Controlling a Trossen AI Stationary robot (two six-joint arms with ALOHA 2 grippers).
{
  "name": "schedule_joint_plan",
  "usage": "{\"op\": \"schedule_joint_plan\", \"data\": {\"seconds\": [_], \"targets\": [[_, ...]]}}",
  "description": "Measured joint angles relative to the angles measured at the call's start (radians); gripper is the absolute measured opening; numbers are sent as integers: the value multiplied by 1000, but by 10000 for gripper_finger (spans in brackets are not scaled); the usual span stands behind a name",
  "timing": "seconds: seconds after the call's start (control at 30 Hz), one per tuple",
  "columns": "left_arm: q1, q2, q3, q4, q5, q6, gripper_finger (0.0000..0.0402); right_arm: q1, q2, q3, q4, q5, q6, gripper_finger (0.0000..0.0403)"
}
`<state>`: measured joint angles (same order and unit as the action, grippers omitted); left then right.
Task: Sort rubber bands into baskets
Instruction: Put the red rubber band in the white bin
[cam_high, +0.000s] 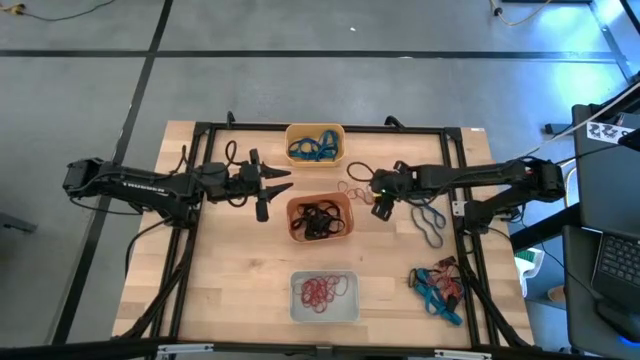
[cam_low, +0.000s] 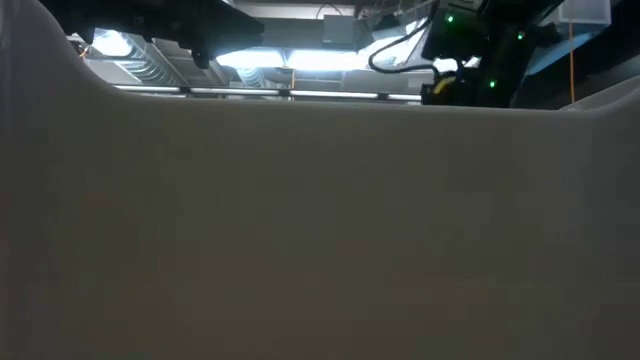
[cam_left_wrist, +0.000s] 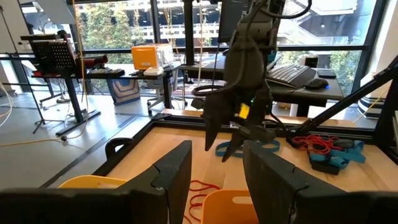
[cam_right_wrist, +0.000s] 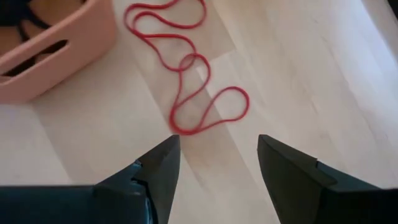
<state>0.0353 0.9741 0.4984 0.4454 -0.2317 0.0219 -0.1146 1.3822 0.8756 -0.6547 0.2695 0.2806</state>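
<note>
— Where bare tabletop (cam_high: 240, 270) is seen, what is placed by the right hand (cam_right_wrist: 214, 163)?
— It is held wide above a thin red rubber band (cam_right_wrist: 193, 74), looped flat beside the red-orange basket (cam_right_wrist: 56, 43).
— And the left hand (cam_high: 272, 185)?
— It is parted, empty, beside the yellow basket (cam_high: 315, 128).

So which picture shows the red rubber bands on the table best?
The right wrist view: the red rubber bands lie large beyond the open right gripper. The high view shows them tiny, the left wrist view only partly, the low view not at all.
</note>
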Motion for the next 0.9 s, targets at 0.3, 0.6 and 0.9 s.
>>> {"op": "schedule_joint_plan", "data": {"seconds": [0.3,0.6,0.9], "targets": [[0,0,0,5,0,3,141,-96,21,-3,30,-32,-25,214],[0,0,0,7,0,2,141,-185,133,-3,158,-112,-27,214],[0,0,0,7,0,2,141,-215,266,-3,194,-158,36,214]]}}
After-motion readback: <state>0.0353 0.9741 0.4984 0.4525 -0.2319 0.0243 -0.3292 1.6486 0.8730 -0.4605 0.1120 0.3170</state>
